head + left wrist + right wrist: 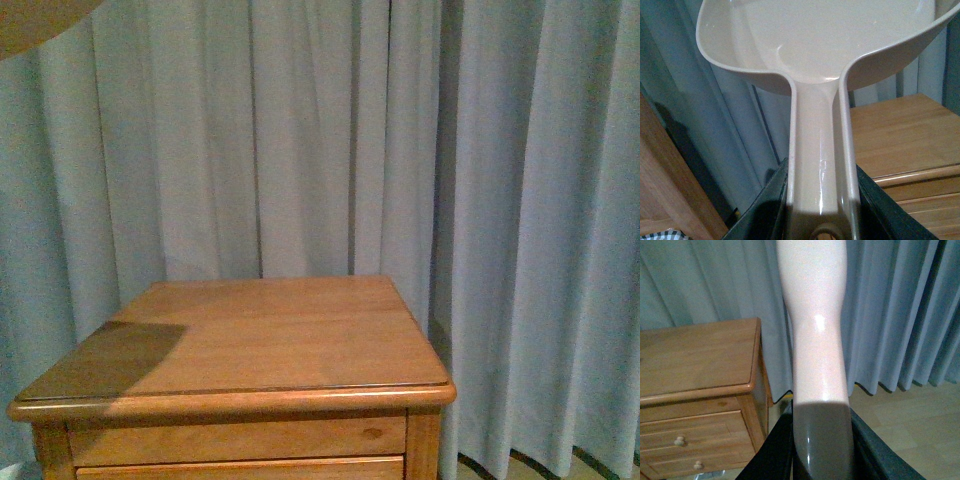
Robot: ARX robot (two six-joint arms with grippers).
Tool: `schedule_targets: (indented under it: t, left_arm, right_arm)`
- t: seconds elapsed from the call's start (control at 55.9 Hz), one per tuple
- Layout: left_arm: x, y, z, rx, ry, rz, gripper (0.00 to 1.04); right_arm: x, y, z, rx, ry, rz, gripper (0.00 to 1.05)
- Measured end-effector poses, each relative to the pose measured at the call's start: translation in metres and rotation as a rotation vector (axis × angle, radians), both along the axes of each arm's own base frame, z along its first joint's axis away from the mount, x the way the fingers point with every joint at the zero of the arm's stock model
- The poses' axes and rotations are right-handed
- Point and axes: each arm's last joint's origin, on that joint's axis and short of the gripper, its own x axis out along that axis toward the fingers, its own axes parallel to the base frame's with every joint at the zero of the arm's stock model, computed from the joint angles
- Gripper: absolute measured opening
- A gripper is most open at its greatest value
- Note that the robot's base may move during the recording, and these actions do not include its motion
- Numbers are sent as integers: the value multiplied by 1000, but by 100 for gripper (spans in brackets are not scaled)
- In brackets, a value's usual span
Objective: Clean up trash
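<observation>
My left gripper (822, 200) is shut on the handle of a pale dustpan (820, 45), whose empty scoop is held up in front of the curtain. My right gripper (821, 440) is shut on a pale pink brush handle (817, 330) that rises upright past the camera; its bristles are out of view. The trash is not visible in any view. In the front view neither arm shows, only the bare top of the wooden nightstand (260, 340).
Grey-blue curtains (500, 200) hang behind and beside the nightstand. The nightstand (695, 365) has drawers with small knobs (679, 441) and stands beside the right arm. Light wooden floor (910, 425) lies on the nightstand's other side. Another wooden panel (665, 185) is close by the left arm.
</observation>
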Motion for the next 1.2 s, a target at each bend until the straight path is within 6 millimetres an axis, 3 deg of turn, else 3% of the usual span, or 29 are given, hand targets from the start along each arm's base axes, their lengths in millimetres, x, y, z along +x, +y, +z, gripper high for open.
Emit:
schedule_targets:
  t: [1.199]
  left_arm:
    - [1,-1,-1,1,7,-2,29]
  right_arm:
    - [-1,0,0,2,-5,-4,21]
